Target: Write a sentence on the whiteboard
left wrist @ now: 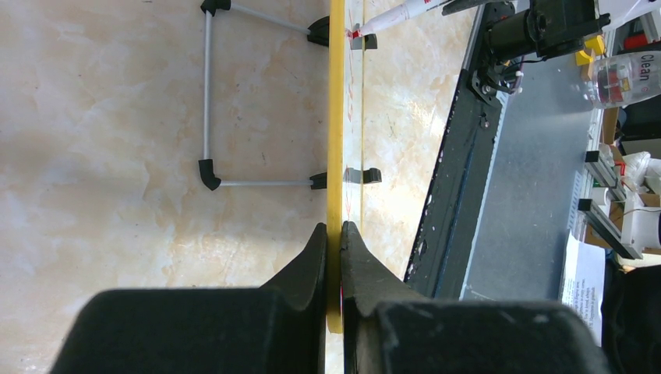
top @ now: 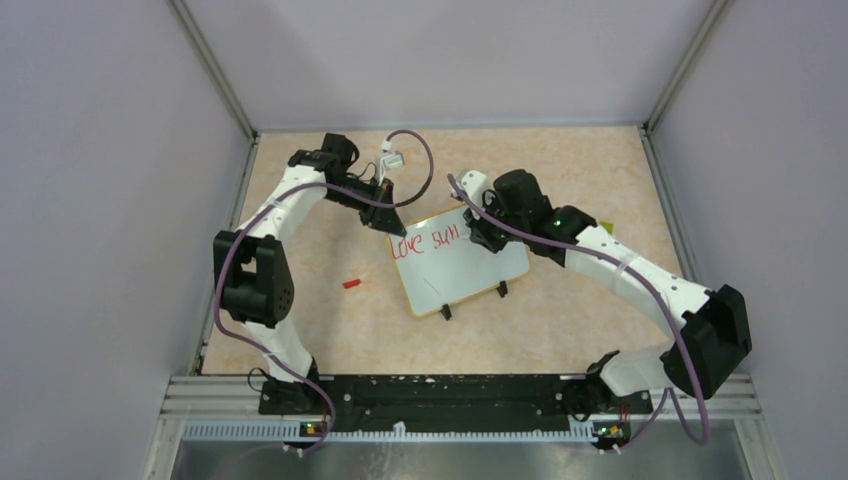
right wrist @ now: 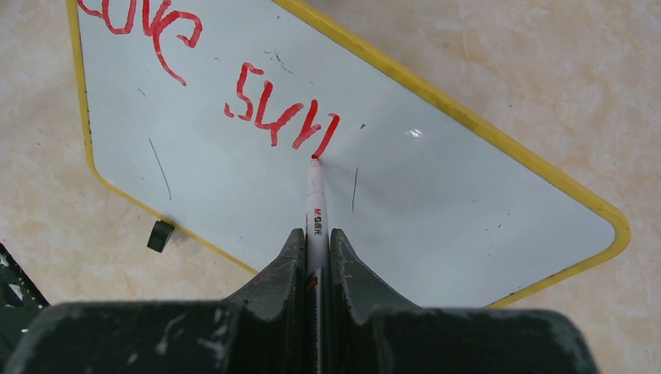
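Observation:
The whiteboard (top: 465, 265) stands tilted at mid-table, white with a yellow rim (right wrist: 468, 117). Red writing on it (top: 425, 242) reads "Love su" plus two strokes; in the right wrist view the strokes (right wrist: 281, 117) end at the pen tip. My right gripper (right wrist: 316, 234) is shut on a white marker (right wrist: 315, 204), whose red tip touches the board surface. My left gripper (left wrist: 334, 227) is shut on the board's yellow edge (left wrist: 336, 117) at its upper left corner. The marker (left wrist: 394, 15) also shows far off in the left wrist view.
A red marker cap (top: 351, 283) lies on the table left of the board. Two black clip feet (top: 447, 311) hold the board's lower edge; a wire stand (left wrist: 207, 93) sits behind it. Walls enclose the table on three sides.

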{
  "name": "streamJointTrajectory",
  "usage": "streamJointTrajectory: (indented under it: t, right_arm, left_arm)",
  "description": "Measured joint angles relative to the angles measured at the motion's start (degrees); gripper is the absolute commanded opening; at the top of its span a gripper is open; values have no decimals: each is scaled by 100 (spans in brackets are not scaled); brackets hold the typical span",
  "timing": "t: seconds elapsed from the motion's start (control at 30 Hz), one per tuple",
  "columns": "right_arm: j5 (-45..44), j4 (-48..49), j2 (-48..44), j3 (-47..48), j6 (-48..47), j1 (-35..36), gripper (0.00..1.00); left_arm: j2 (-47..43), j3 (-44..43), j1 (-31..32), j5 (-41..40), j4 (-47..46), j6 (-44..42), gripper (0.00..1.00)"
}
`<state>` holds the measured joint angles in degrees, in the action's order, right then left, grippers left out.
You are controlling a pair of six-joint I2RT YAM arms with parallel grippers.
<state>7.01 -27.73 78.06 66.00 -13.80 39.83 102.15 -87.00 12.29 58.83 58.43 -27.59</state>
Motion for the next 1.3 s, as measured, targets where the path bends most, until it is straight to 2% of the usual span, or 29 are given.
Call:
streamJointTrajectory:
  t: [1.3]
  right_arm:
    - [-136,-66,107,345,2,-76,0]
  left_arm:
    - [-2,11,0,4,-26,7,0]
